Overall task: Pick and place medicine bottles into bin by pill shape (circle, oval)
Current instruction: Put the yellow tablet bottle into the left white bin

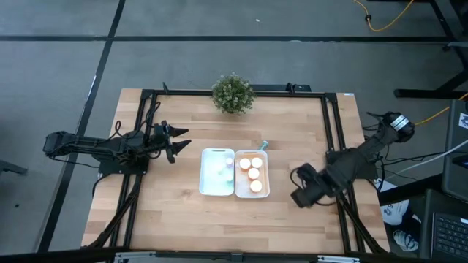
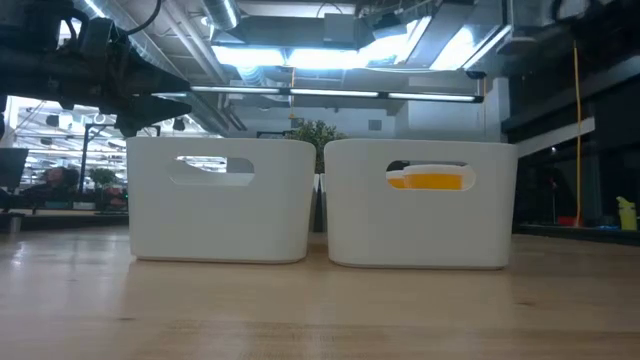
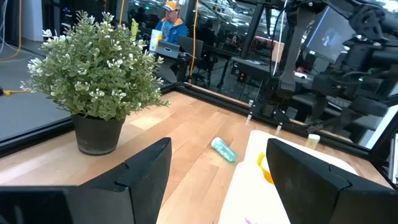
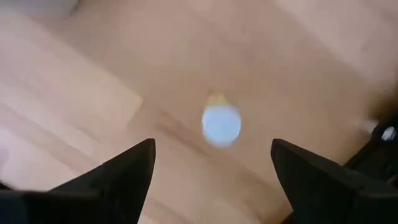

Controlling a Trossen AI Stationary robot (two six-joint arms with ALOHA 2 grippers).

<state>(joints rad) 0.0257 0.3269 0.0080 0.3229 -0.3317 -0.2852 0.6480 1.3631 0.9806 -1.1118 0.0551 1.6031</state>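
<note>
your right gripper (image 4: 211,165) hangs over the bare table off the right-hand bin's (image 1: 264,175) outer side, jaws spread wide and holding nothing, with a bottle (image 4: 221,126) standing straight beneath it. bring the gripper down square over that white cap, keep the jaws apart until the fingers straddle the body, then close gently so it does not tip or roll. the wrist view is smeared, so its colour is a guess: a pale round cap with a hint of orange behind it. beside that same bin, near its far corner, a teal bottle (image 3: 223,150) lies on its side on the wood. inside it stand four orange bottles (image 1: 254,174). your left gripper (image 3: 214,180) waits well off the other bin's (image 1: 217,172) outer side, jaws apart, empty.
</note>
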